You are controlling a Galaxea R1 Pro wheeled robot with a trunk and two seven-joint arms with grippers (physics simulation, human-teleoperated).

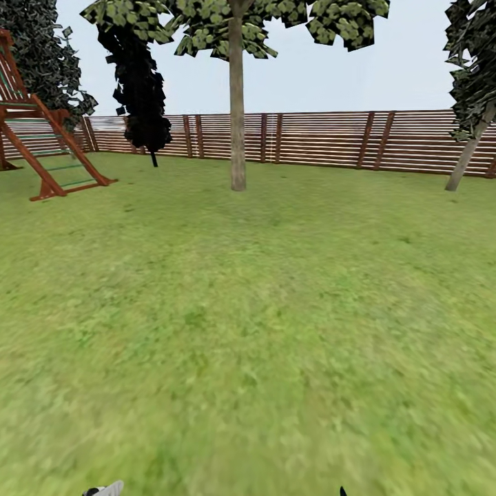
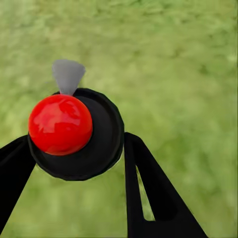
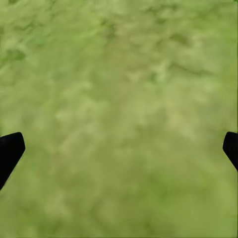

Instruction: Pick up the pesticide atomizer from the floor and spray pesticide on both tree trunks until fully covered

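- Left hand: fingers clamped on the pesticide atomizer, a round black body with a red cap and a grey nozzle, held over the lawn.
- Straight ahead, well apart: tree trunk, upright, standing before the slat fence. A second, leaning trunk sits far right.
- Left arm carries the sprayer, so the centre trunk looks like the first target; needs a drive forward.
- Right hand: fingertips wide apart, holding nothing.
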